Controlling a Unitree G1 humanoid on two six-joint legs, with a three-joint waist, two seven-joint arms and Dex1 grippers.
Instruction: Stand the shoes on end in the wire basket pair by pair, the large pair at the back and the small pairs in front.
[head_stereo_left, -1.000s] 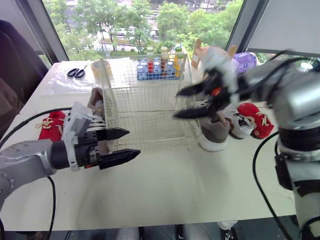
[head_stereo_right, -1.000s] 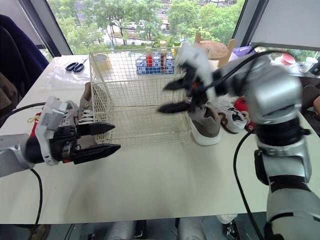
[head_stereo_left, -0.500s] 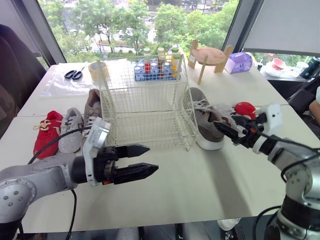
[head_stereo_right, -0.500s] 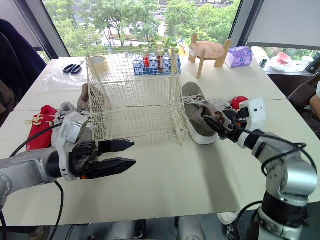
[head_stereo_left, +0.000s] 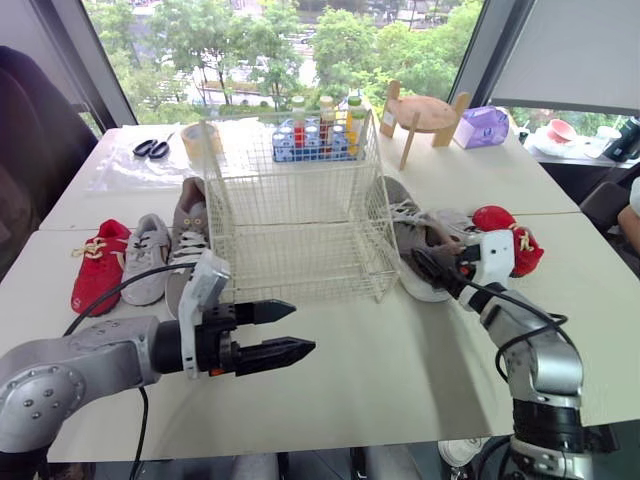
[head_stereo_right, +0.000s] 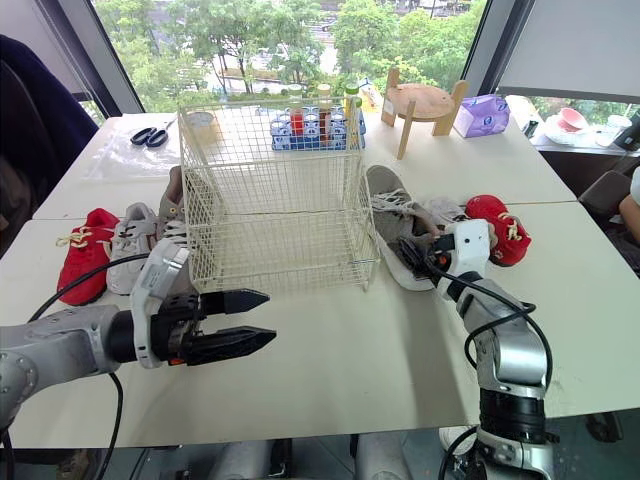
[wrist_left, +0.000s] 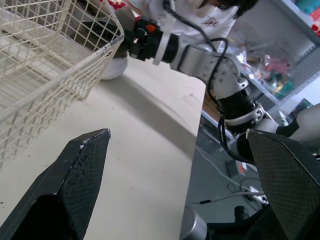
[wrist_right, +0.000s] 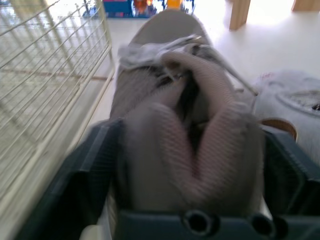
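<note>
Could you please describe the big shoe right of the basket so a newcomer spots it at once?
Find the wire basket in the middle of the table. Beside its right wall lies a grey-brown shoe. It is bigger and duller than the white shoe and red shoe beyond it.

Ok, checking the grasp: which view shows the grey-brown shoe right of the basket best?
Right wrist view: the grey-brown shoe close up, heel opening and laces plain. Head views show it lying beside the wire basket; left wrist, a far sliver.
</note>
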